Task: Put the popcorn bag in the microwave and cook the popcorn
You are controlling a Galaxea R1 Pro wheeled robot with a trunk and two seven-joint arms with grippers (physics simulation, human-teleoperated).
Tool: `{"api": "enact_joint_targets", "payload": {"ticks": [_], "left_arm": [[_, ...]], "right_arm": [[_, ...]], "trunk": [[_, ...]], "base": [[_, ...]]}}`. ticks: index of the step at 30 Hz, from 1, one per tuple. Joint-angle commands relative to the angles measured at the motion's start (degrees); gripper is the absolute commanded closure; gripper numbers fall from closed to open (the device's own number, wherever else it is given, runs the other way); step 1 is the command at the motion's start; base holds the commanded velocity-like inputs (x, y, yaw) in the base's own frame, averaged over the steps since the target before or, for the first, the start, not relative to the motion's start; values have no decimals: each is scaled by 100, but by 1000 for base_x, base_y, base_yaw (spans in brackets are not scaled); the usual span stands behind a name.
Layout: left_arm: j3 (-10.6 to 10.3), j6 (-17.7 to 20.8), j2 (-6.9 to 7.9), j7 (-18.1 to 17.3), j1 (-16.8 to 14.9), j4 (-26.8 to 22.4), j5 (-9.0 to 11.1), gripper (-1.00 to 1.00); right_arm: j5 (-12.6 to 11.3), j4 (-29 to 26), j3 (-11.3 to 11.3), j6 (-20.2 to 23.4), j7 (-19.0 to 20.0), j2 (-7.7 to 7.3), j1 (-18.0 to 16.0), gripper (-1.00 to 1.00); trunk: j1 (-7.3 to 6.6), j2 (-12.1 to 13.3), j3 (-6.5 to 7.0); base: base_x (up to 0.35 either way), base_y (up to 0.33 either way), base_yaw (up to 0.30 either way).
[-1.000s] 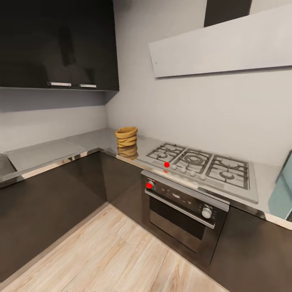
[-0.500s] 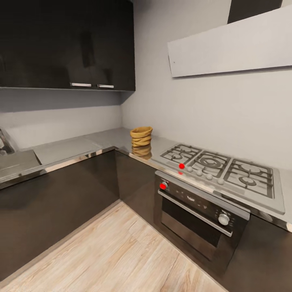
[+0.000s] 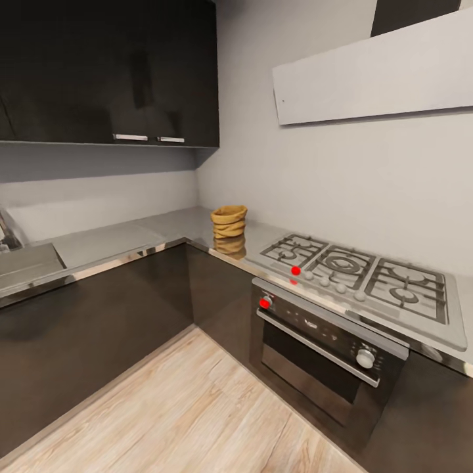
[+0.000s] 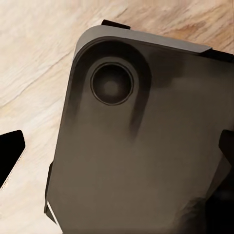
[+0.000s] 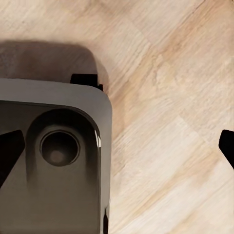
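Approaching the popcorn bag [image 3: 229, 222]
Bag at twelve o'clock on counter [image 3: 105, 242]; finger state cannot be told; overshooting could topple it.

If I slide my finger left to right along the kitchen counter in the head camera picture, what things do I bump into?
Sink corner → bare countertop → popcorn bag → gas hob.
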Motion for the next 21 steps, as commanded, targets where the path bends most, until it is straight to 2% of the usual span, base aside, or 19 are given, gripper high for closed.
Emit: {"api": "enact_joint_targets", "payload": {"ticks": [1,10,21], "left_arm": [[6,-6,-2,10,1,-6,19,-100],[2,-1,-2,-4,-1,-4,9,-100],[3,-9,-18,2,1,5,12,-100]], "right_arm": [[56,18,-49,-34,12,-6,-8,-100],[38,18,-47,-34,68,-22,-2,-100],[22,18,-54,-32,11,-28,-5,-100]], "trunk": [[2,-2,-5],[2,-2,-5],[2,-2,-5]], "base": [[263,91,0],[303,139,0],[285,228,0]]}}
